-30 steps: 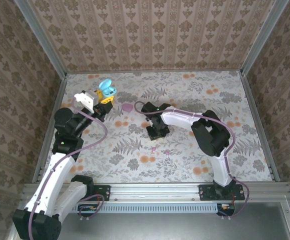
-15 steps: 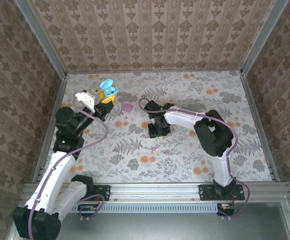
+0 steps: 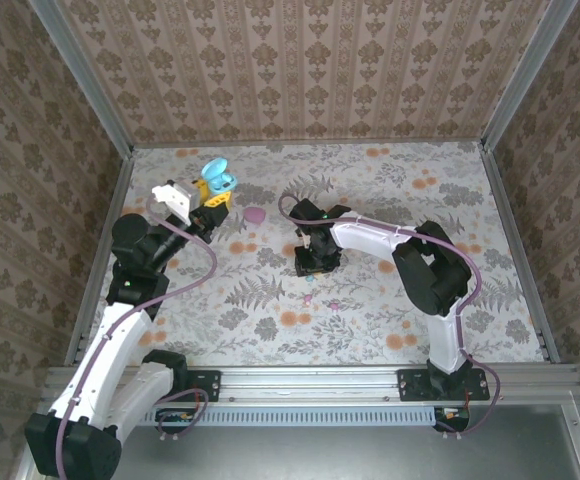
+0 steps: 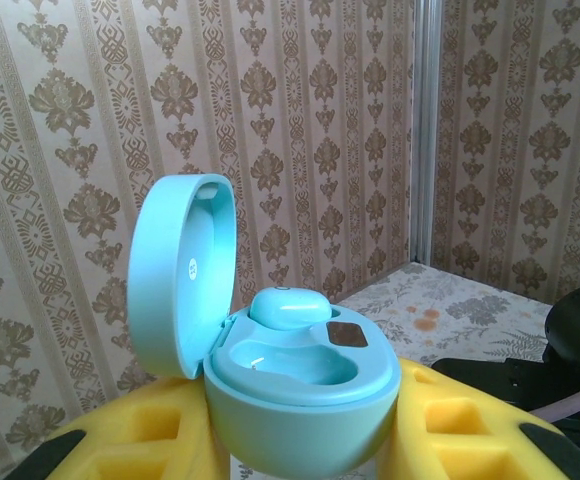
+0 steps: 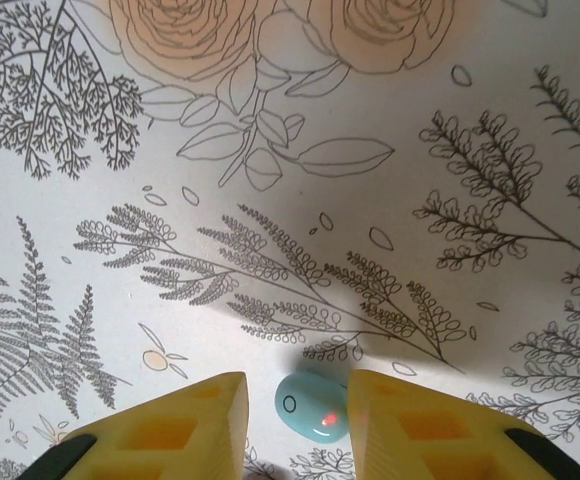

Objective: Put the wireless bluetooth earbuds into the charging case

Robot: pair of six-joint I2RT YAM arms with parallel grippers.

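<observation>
My left gripper (image 4: 305, 445) is shut on the teal charging case (image 4: 300, 400), which it holds up at the back left (image 3: 213, 178). The case's lid (image 4: 182, 270) stands open. One teal earbud (image 4: 290, 308) sits in the far socket and the near socket is empty. My right gripper (image 5: 296, 402) points down at the table, open. A second teal earbud (image 5: 313, 408) with a red light lies on the table between its yellow fingers (image 5: 185, 430), close against the right one. From above, that gripper (image 3: 313, 268) is at mid-table.
A pinkish case (image 3: 255, 214) lies on the floral table cover (image 3: 390, 190) between the two grippers. A small pink bud (image 3: 336, 304) lies nearer the front edge. Patterned walls close in the back and both sides.
My right gripper has shifted slightly away from the front edge and its jaws have parted a little. The left arm has held still with the case.
</observation>
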